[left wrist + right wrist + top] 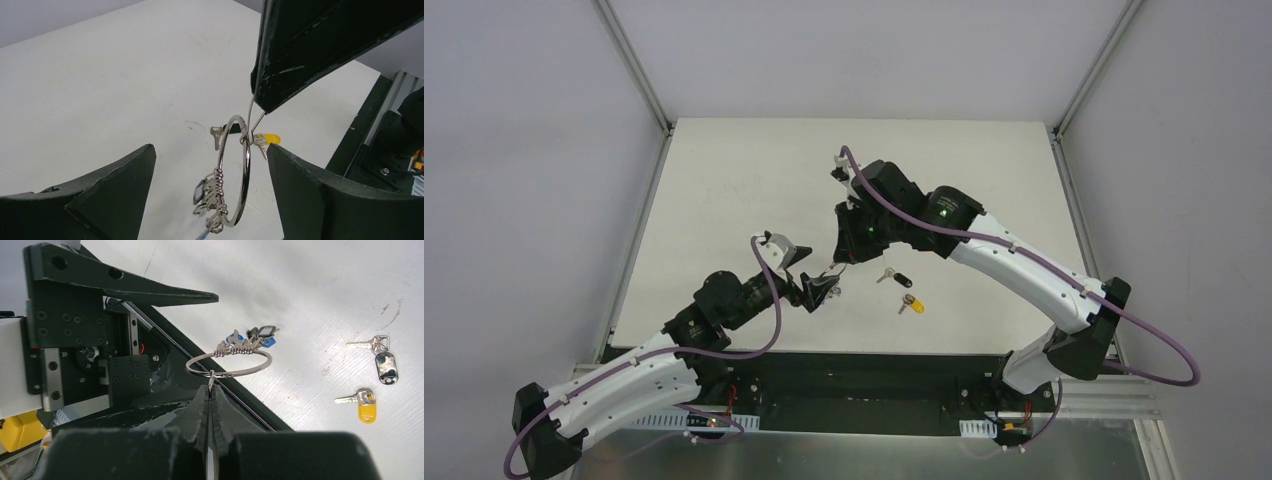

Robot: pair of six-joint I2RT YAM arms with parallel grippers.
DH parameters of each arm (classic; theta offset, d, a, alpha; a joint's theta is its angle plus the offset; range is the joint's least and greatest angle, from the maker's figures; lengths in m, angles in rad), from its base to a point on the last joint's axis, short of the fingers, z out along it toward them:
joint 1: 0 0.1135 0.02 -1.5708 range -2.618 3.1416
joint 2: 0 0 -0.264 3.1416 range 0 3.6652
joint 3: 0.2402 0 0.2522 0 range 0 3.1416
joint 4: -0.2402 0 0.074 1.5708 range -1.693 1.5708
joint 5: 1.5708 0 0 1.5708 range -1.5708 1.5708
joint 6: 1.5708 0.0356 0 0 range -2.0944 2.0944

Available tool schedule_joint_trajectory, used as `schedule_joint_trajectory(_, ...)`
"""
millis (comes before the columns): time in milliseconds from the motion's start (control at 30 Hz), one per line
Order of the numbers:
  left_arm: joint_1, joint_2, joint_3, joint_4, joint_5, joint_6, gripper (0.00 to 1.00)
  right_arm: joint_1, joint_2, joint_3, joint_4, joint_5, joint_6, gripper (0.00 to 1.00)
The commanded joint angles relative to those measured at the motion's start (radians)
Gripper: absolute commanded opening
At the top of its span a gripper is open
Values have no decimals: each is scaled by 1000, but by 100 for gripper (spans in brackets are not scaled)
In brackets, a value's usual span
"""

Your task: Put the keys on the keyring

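At mid-table, my right end effector (211, 390) is clenched on a fine wire tab at the rim of the keyring (260, 365), holding the loop clear of the tabletop (300, 280). My left end effector (210, 155) stands released, its two dark fingers (115, 185) flanking the ring without touching it, as far as I can see.

The step in hand, I judge, is a second grip on the ring so that its wire can be parted for a key. To do it well I should bring the left fingers squarely and slowly across the arc just clear of the bunch. The wire is thin, round, polished and springy, and it will roll or skate off a pad that meets it askew. The right pinch is narrow, so a sideways push could twist the ring out of it.

The bunch of keys and tags (245, 341), silver metal with a glimpse of blue plastic, crowds the arc farthest from my right fingertips and is likely to swing.

Beyond, flat and near each other on the matt white tabletop, lie the black-tagged key (386, 367) and the yellow-tagged key (366, 411). Both have small silver blades and smooth plastic tags, and neither is on the ring.
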Motion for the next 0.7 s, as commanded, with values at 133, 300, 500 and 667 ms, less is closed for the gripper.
schedule_joint_trajectory(133,-3,-24,24,77,21,49,78,-3,-3,48,-7,-29,23,0)
schedule_joint_trajectory(300,-4,-8,32,89,60,61,72,-1,-4,44,-2,-43,29,0)
schedule_joint_trajectory(500,-4,-10,28,111,64,72,67,-2,-3,44,-3,-45,31,0)
schedule_joint_trajectory(667,-5,-22,22,123,71,76,63,-2,4,41,-4,-47,32,0)
